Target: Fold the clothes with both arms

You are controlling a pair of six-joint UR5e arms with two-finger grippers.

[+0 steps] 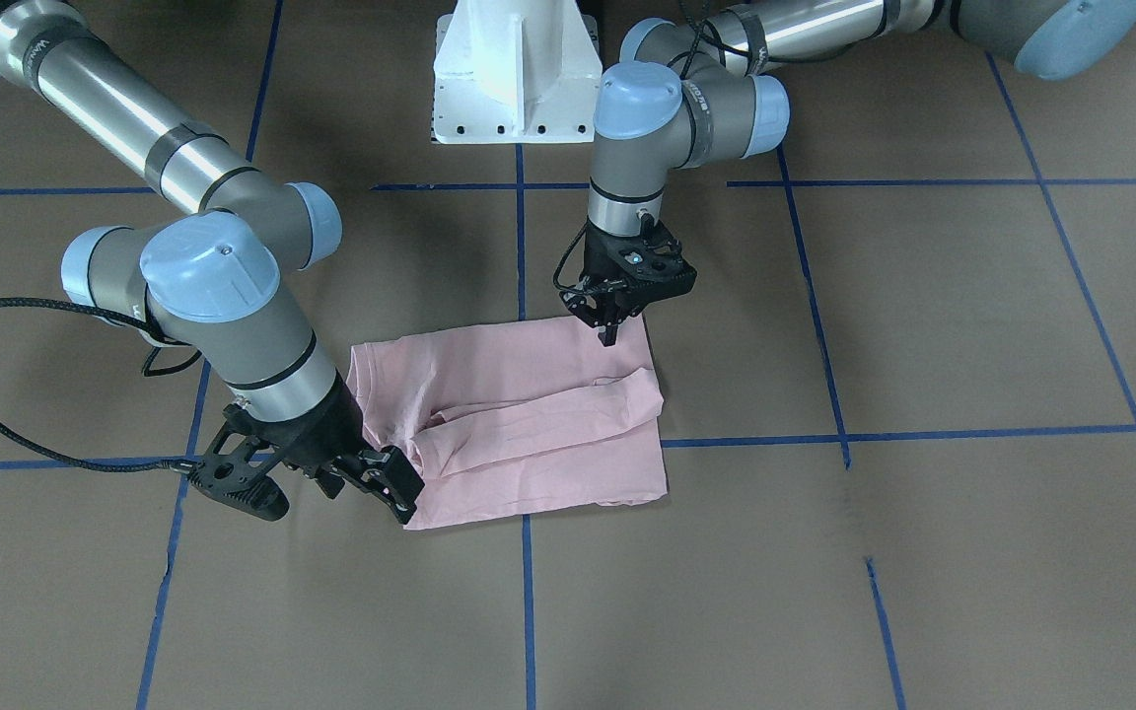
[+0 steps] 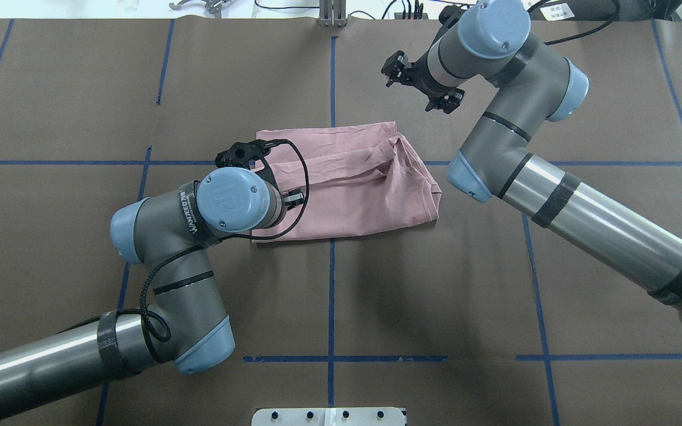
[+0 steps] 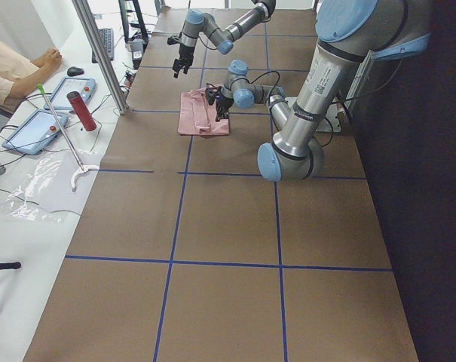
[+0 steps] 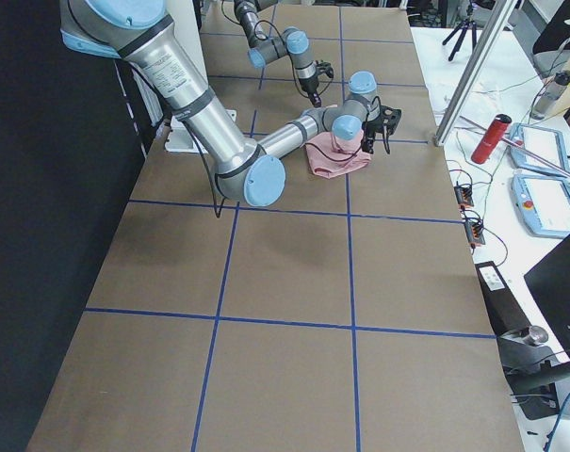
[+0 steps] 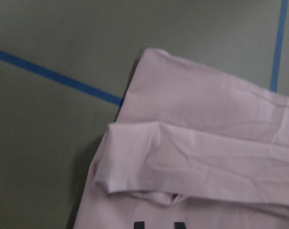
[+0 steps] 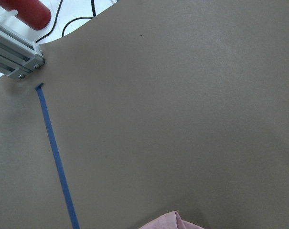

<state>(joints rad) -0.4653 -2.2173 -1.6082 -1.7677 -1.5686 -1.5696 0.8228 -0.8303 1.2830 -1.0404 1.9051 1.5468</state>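
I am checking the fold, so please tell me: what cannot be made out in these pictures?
T-shirt print: if any, folded inside.
left gripper: its jaw gap from above; the left arm covers it overhead.

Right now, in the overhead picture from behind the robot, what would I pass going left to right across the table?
Left arm → pale pink T-shirt → right arm.
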